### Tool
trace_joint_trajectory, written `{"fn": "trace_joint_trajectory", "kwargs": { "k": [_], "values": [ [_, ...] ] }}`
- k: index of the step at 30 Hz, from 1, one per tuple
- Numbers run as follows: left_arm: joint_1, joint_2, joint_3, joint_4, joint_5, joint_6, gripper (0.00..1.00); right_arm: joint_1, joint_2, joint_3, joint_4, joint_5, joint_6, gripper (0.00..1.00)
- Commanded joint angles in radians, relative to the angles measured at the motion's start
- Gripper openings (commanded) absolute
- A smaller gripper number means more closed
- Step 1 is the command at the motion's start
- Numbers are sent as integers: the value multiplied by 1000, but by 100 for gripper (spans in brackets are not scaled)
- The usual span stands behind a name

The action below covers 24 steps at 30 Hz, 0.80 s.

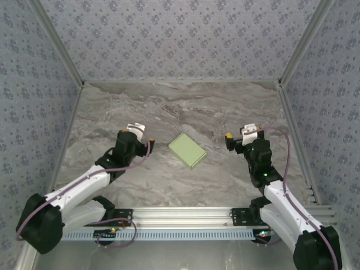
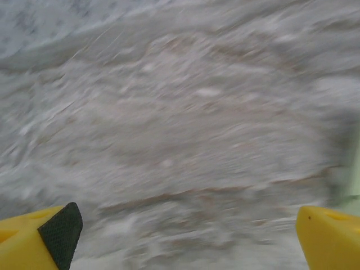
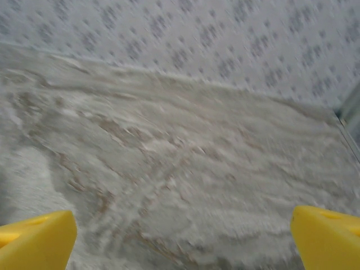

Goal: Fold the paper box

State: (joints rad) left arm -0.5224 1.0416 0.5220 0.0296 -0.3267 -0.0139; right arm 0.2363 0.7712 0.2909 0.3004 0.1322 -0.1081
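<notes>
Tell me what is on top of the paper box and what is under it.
Nothing lies on the paper box; its pale green top is bare. It sits on the marbled table. The patch beneath it is covered, so that cannot be checked.

The yellow fingers [image 2: 39, 242] stand wide apart over blurred grey marble bench [image 2: 180, 140], with a pale green sliver of the paper box [image 2: 353, 174] just beyond the finger on the right.
</notes>
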Motion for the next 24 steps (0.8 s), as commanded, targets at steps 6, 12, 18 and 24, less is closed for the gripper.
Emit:
{"fn": "trace_joint_trajectory", "kwargs": {
  "k": [6, 12, 18, 24],
  "values": [
    [331, 185, -79, 333, 317, 85, 99, -194, 205, -95, 306, -38, 90, 100],
    [482, 295, -117, 585, 427, -24, 99, -224, 442, -76, 513, -108, 105, 100],
    [500, 297, -110, 573, 470, -24, 99, -285, 651, -70, 729, -116, 103, 100],
    [460, 237, -190, 660, 403, -7, 99, -278, 745, -39, 764, -111, 93, 100]
  ]
}}
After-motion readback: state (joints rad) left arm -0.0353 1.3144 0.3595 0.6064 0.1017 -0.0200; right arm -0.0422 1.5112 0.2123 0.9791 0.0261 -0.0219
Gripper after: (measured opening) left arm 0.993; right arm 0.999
